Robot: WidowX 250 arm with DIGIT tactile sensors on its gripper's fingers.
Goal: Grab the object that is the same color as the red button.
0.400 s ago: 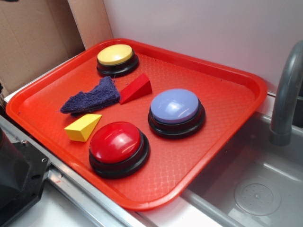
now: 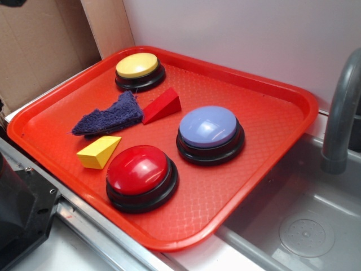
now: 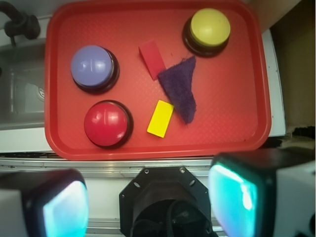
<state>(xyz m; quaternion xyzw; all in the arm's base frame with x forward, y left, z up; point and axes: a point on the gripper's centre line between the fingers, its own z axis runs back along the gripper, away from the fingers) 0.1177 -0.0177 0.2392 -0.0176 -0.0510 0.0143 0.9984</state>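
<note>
The red wedge-shaped object [image 2: 162, 105] lies on the red tray [image 2: 271, 130], between the yellow button and the lavender button, touching the tip of a purple cloth. In the wrist view the object [image 3: 152, 59] sits near the tray's middle, far from my fingers. The red button [image 2: 139, 172] stands at the tray's near edge, to the lower left in the wrist view [image 3: 106, 124]. My gripper [image 3: 150, 205] is open and holds nothing. Its cyan pads [image 3: 237, 197] are spread wide, high above the robot's black base, outside the tray's near edge.
On the tray also stand a lavender button [image 2: 209, 129] and a yellow button [image 2: 137, 66], with a yellow wedge [image 2: 98, 151] and a purple cloth [image 2: 110, 116]. A metal sink [image 2: 299, 226] and faucet [image 2: 341, 118] lie to the right, cardboard [image 2: 39, 45] at the back left.
</note>
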